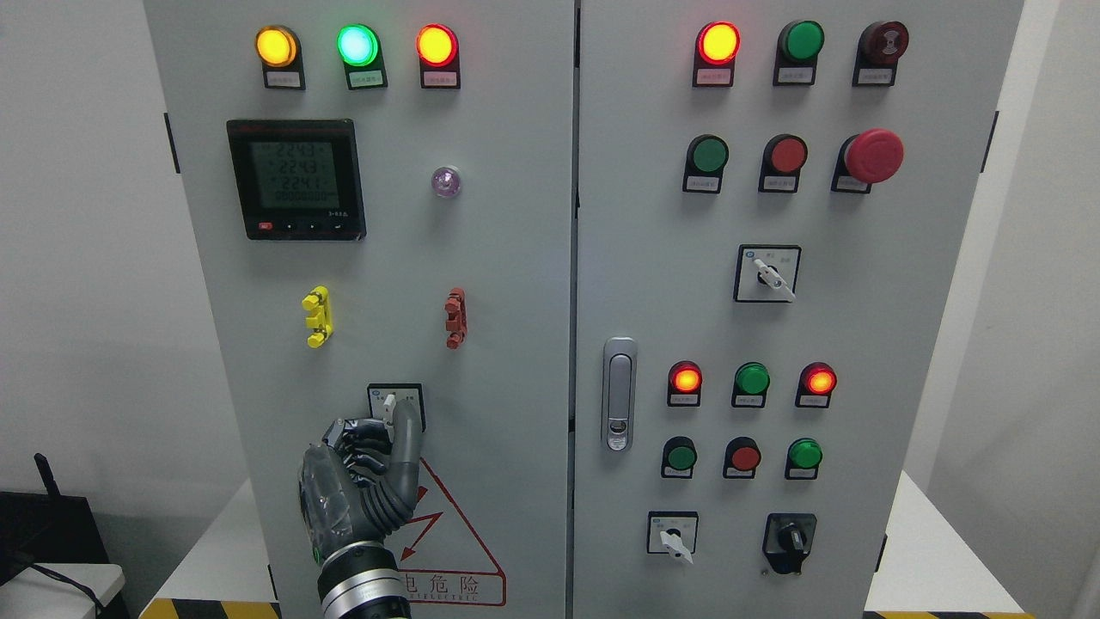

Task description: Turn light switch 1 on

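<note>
Left hand [365, 481] rises at lower left, most fingers curled, one finger [406, 438] extended and touching the selector switch [391, 406] just above it on the left cabinet door [498, 258], grasping nothing.

Light switch 1 [394, 404] is a small rotary selector with a white lever on a black-framed white plate. It sits low on the cabinet's left door [516, 284], toward the door's bottom edge. Its lever points about straight up.
</note>
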You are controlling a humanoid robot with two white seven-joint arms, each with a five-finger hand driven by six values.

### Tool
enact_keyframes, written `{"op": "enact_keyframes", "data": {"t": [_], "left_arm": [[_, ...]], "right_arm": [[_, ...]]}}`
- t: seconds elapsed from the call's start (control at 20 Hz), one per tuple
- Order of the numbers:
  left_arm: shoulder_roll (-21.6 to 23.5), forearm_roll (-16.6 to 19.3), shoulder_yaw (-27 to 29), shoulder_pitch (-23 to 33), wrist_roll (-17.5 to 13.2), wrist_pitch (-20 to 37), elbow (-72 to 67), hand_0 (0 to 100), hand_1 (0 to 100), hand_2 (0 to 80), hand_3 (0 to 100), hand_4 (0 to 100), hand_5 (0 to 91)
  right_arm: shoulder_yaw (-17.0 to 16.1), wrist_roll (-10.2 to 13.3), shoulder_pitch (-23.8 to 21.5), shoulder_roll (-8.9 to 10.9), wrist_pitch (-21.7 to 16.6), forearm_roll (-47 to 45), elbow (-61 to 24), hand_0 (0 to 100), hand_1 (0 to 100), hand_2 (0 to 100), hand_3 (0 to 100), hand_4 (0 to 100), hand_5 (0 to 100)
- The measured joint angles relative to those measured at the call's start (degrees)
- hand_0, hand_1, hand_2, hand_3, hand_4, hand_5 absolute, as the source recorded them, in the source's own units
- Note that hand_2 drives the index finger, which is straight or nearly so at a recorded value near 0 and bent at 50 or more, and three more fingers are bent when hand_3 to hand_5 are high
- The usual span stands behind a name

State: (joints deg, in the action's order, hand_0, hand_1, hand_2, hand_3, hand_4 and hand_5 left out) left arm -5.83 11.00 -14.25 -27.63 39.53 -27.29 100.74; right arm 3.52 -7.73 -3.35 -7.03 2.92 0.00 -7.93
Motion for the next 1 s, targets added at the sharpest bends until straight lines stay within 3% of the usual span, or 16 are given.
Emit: {"op": "enact_keyframes", "data": {"t": [1.0], "left_arm": [[0.0,0.2,-0.24,-0.2,-0.23,-0.71,-0.02,40,33,60.7,79,85,81.7]], "right_arm": [[0.0,-0.07,0.0,0.0,0.0,0.0,0.0,12,39,0,0,0,0]]}}
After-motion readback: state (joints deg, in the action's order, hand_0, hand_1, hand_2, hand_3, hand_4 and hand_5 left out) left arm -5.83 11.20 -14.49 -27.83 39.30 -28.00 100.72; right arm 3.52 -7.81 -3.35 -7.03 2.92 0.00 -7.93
